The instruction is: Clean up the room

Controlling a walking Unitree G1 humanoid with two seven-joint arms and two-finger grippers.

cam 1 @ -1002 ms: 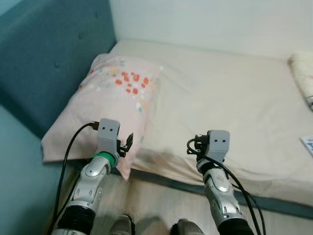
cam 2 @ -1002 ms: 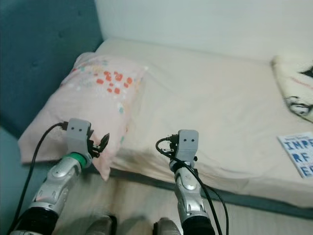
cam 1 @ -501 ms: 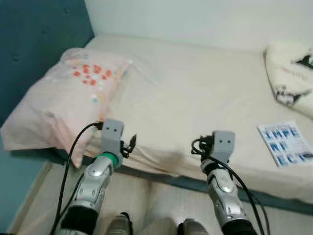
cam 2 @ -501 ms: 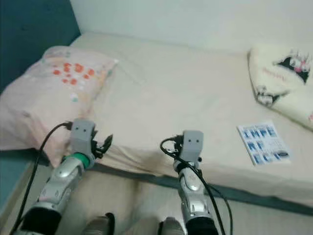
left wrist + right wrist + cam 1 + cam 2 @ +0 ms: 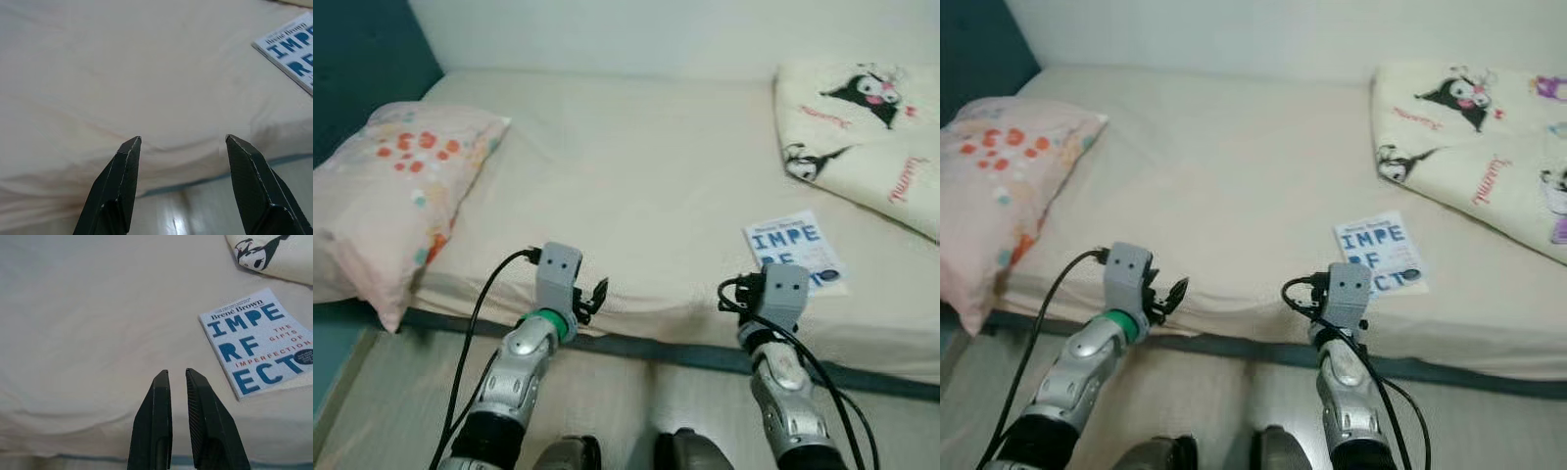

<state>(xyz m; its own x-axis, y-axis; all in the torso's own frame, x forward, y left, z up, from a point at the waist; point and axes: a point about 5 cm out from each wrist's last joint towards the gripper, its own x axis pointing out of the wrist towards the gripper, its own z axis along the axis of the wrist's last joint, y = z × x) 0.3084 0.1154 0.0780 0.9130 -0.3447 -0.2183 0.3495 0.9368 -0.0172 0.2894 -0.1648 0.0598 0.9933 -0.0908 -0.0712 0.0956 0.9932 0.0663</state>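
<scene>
Blue-lettered book (image 5: 259,348) flat on cream bed (image 5: 636,186)

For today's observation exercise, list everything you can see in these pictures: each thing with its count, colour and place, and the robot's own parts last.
Bed: one, cream sheet, across the scene, its near edge by the robot's arms.
Pillow: one, pink with orange and pale dots, at the bed's left end.
Blanket: one, cream with cartoon prints, at the bed's far right.
Book: one, white cover with blue letters, flat on the sheet near the blanket.
Headboard: one, dark teal, behind the pillow.
Floor: pale wood, below the bed edge.
Left gripper: black fingers apart, at the bed edge.
Right gripper: black fingers nearly together, short of the book.
</scene>
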